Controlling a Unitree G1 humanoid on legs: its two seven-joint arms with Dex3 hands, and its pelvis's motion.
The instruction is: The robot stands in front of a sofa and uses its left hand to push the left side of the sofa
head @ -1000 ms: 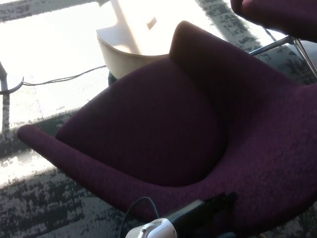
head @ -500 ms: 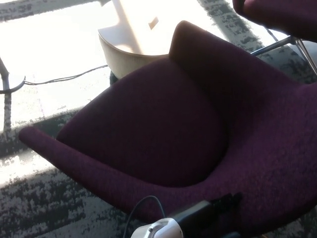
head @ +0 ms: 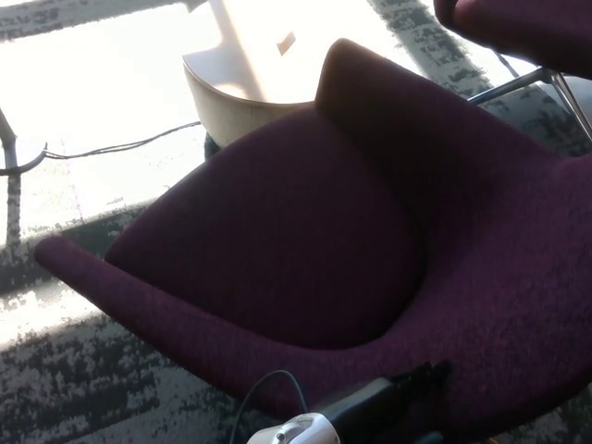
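one black left hand (head: 407, 393) (finger state unclear) presses the plum upholstered fabric sofa (head: 305, 240)'s near edge and could slip off its rounded rim.

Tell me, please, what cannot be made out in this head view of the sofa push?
- Left hand: dark against the purple sofa, cut by the bottom edge; fingers unreadable.
- Right hand: not in view.
- Floor at upper left: washed out by sunlight.
- Second purple seat: cut off by the top edge.

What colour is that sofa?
Deep purple sofa, plain fabric; seen in the head view.
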